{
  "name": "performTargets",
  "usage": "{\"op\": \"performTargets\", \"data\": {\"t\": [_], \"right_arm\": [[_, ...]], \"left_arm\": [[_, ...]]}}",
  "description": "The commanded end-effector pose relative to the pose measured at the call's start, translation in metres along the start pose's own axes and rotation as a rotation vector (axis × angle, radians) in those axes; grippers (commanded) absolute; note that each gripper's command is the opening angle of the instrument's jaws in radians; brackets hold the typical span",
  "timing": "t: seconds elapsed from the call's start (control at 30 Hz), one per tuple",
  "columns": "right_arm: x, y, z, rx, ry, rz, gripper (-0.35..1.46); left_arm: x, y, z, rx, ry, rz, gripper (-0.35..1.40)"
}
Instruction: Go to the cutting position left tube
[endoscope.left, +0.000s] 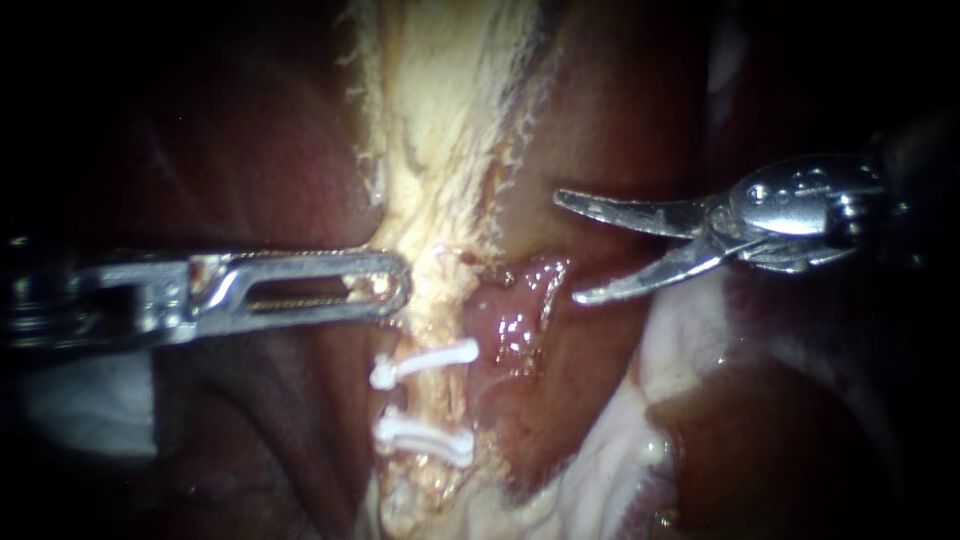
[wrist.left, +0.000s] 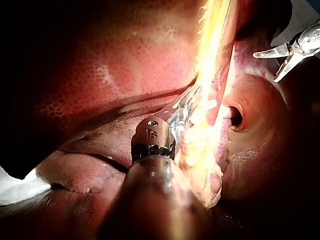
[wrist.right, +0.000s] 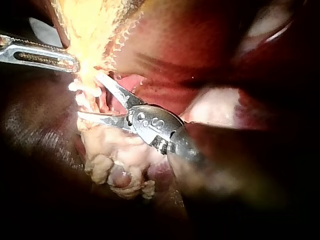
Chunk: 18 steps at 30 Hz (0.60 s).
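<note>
The left tube (endoscope.left: 440, 330) lay in the middle of the endoscope view, a pale yellowish strand whose long axis ran almost straight from the top of the view to the bottom. It was broad and ragged at the top and narrower lower down. Two white clips crossed it at right angles, the upper clip (endoscope.left: 425, 365) above the lower clip (endoscope.left: 425, 440), a little apart. Dark red liver (endoscope.left: 250, 150) lay on either side of it.

My left instrument (endoscope.left: 397, 285) came in level from the left, its shaft nearly square to the tube. Its slotted pincer was closed on the tube's pale tissue just above the upper clip.

My right instrument (endoscope.left: 570, 247) came in from the right, also roughly level, with its tip pointing toward the tube. Its pincer stood wide, two slim curved blades spread in a V that opened toward the strand. The blade tips were near the tube's right side at about the height of my left pincer, over a wet reddish patch, and in the endoscope view they did not touch the tube.
</note>
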Motion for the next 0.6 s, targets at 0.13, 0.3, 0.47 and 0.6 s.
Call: {"op": "performTargets", "data": {"t": [0.13, 0.3, 0.47, 0.6], "right_arm": [[0.0, 0.0, 0.0, 0.0, 0.0, 0.0, 1.4], [-0.0001, 0.0, 0.0003, -0.001, 0.0, -0.001, 1.4], [-0.0003, -0.0003, 0.0005, -0.001, 0.0, -0.003, 1.4], [-0.0012, -0.0013, 0.001, 0.027, -0.007, -0.002, 1.35]], "left_arm": [[0.0, 0.0, -0.0001, 0.0, 0.0, 0.0, -0.25], [-0.0003, 0.0002, -0.0012, 0.005, 0.006, 0.0, -0.23], [-0.0007, 0.001, -0.0032, 0.003, 0.007, 0.002, -0.23], [-0.0006, 0.001, -0.0044, -0.002, 0.004, -0.004, -0.23]]}}
